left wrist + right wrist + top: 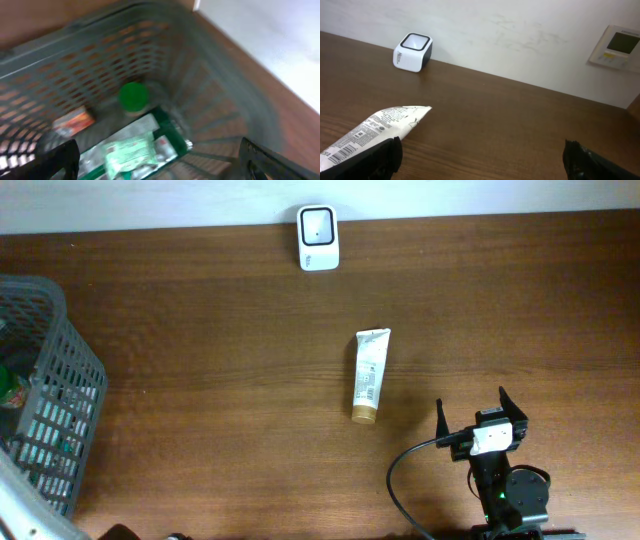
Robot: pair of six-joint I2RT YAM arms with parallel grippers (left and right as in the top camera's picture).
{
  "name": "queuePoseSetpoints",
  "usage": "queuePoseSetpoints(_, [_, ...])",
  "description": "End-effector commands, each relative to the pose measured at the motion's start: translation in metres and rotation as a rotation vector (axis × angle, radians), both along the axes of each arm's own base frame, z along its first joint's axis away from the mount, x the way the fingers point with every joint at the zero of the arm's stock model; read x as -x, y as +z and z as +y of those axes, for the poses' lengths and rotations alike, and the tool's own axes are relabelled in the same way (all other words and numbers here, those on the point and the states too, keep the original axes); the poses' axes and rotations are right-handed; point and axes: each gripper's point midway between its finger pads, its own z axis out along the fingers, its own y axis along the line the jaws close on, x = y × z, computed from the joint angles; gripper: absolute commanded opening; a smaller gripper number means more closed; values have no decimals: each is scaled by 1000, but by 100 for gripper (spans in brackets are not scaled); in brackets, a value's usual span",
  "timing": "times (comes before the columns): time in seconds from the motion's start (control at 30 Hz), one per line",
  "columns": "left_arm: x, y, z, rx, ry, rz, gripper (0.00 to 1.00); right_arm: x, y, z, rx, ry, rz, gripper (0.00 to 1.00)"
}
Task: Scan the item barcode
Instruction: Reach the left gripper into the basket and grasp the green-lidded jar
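Right gripper (472, 405) stands released, its jaws wide apart with nothing between them, hanging over bare table near the robot's edge and not touching anything. The tube (371, 375) lies flat on the wood near the middle of the table, ahead of that gripper and to its left, with the flat crimped end pointing toward the far wall and the gold cap (364, 416) pointing back at the robot. Its barcode (335, 152) faces up on the half nearer the cap. The white scanner (318, 237) sits well beyond it against the far wall, and its window seems to face upward. By my reading the task is at its first step: the tube has not been picked up and nothing has been scanned. The next move seems to call for the left arm to reach down into the basket and close its jaws on something there. The tube would still need carrying to the scanner and turning over so the bars face the window. Off at the left edge stands a grey basket (50, 380). The left gripper (160, 162) hangs above its inside, also spread wide and holding nothing, over a green-capped thing (132, 95) and a green-and-white packet (135, 150), both blurred.
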Motion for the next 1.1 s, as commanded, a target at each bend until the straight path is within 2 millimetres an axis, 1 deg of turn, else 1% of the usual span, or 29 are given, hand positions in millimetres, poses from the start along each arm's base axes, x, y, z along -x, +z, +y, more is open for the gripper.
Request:
queuePoseSetpoints(0.0, [13,-26,24,26,83,73,99,0,-2,1,-11,3,3,98])
queuePoseSetpoints(0.03, [13,-44,31,55,96,108,99,0,-2,1,-11,3,3,98])
queuePoseSetpoints(0.07, [14,-57,35,74,102,134,99,0,-2,1,-11,3,3,99])
queuePoseSetpoints(0.1, [12,-76,42,87,84,183,99,0,-2,1,-11,3,3,98])
queuePoseSetpoints(0.13, [10,-88,46,89,61,215,99,0,-2,1,-11,3,3,98])
queuePoseSetpoints(0.17, [4,-107,52,85,23,262,99,0,-2,1,-11,3,3,98])
queuePoseSetpoints(0.23, [-5,-132,60,80,-18,303,99,0,-2,1,-11,3,3,98])
queuePoseSetpoints(0.3, [-18,-148,64,65,-106,325,99,0,-2,1,-11,3,3,98])
queuePoseSetpoints(0.33, [-24,-157,70,54,-109,327,99,0,-2,1,-11,3,3,98])
queuePoseSetpoints(0.4, [-29,-170,81,55,-98,329,99,0,-2,1,-11,3,3,99])
queuePoseSetpoints(0.47, [-30,-188,91,67,-89,351,99,0,-2,1,-11,3,3,98])
queuePoseSetpoints(0.53, [-32,-205,96,85,-88,369,100,0,-2,1,-11,3,3,98])
queuePoseSetpoints(0.63, [-42,-232,108,89,-92,379,100,0,-2,1,-11,3,3,98])
queuePoseSetpoints(0.73, [-51,-253,118,85,-92,376,100,0,-2,1,-11,3,3,98])
queuePoseSetpoints(0.8, [-56,-257,123,73,-90,365,100,0,-2,1,-11,3,3,98])
queuePoseSetpoints(0.83, [-58,-256,125,65,-88,356,98,0,-2,1,-11,3,3,98])
queuePoseSetpoints(0.87, [-59,-256,125,62,-88,353,94,0,-2,1,-11,3,3,98])
queuePoseSetpoints(0.93, [-59,-259,125,66,-88,358,90,0,-2,1,-11,3,3,98])
queuePoseSetpoints(0.97, [-59,-266,125,77,-90,367,86,0,-2,1,-11,3,3,98])
queuePoseSetpoints(1.07, [-58,-286,125,103,-93,393,84,0,-2,1,-11,3,3,98])
